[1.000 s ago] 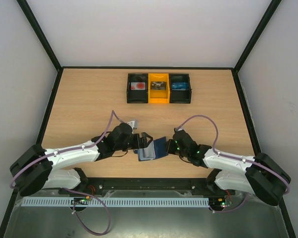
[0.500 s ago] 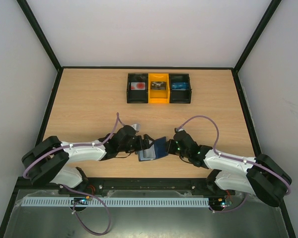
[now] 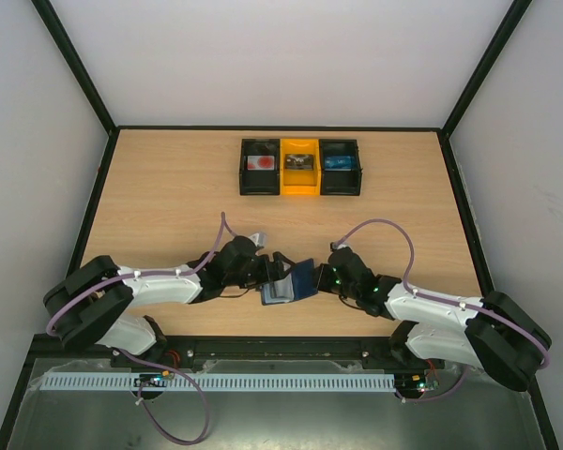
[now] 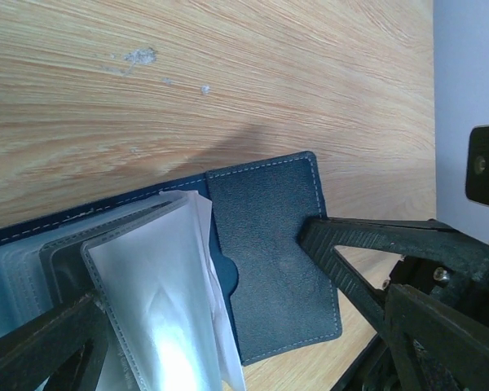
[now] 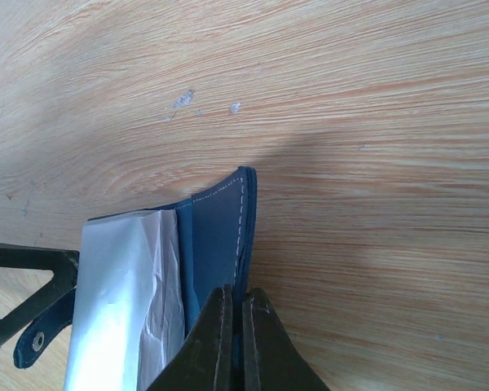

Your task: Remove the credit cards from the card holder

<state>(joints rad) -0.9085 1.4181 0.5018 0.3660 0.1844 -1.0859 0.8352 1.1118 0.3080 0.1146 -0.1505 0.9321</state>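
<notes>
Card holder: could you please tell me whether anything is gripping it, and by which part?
The right gripper is shut on the card holder, pinching its navy cover's edge; the left gripper is open.

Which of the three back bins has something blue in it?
The right black bin, holding a blue item; the yellow middle bin holds something dark, the left black bin something red and white.

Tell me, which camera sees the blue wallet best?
The left wrist view. There the card holder is close up: its open navy flap, pale stitching and fanned clear sleeves show. The right wrist view shows only one flap, pinched edge-on in the right gripper, plus some sleeves. The top view shows it tiny and far away.
</notes>
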